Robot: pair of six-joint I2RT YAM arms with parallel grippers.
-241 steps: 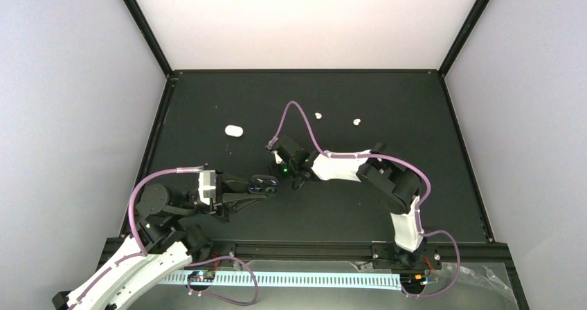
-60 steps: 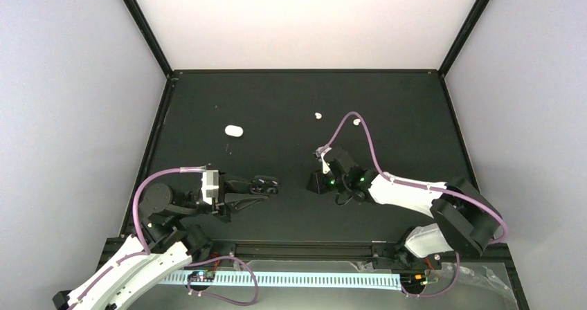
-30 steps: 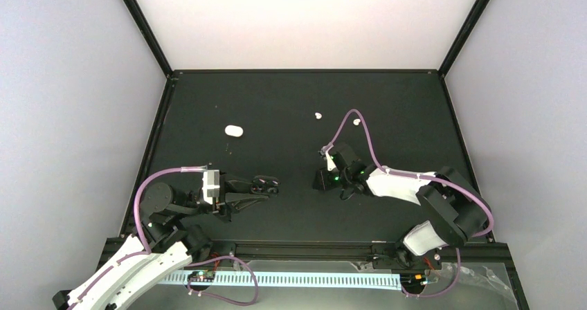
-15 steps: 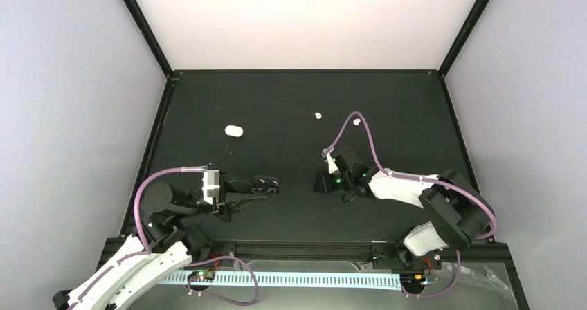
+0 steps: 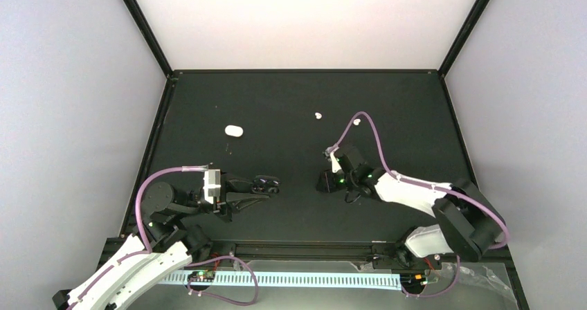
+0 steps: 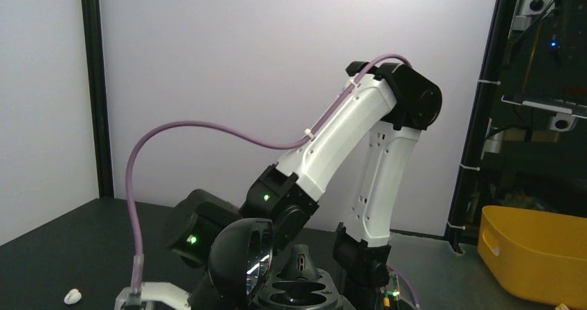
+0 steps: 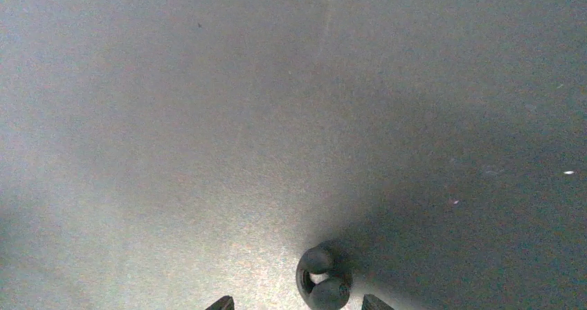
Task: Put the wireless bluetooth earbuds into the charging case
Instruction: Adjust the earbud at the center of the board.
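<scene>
In the view from above, the left gripper (image 5: 257,191) is pinching the black charging case (image 5: 266,183) with its jaws pressed on it, and the case is sitting right at their tips with the lid lifted. The right gripper (image 5: 324,182) is hanging low over the table (image 5: 277,95), well apart from the case. Two white earbuds are lying far beyond the right jaws, one (image 5: 318,115) and another (image 5: 357,122), and a white oval thing (image 5: 234,131), perhaps a second case, is resting well beyond the left jaws. In the left wrist view, the open case is showing just in front of the jaws. Its round lid is standing up and its two hollows are looking dark, and I cannot tell for sure if a bud is sitting in one. The right arm (image 6: 346,144) is bending down behind it, and a yellow bin (image 6: 533,254) is standing off the table. In the right wrist view, the right jaws are spread, and a black earbud (image 7: 322,282) is lying on the table between the two tips, nearer to the one on the right of the picture and touching neither. I am judging that the task is already under way, but this black bud is not yet gripped and the white ones are waiting untouched.
</scene>
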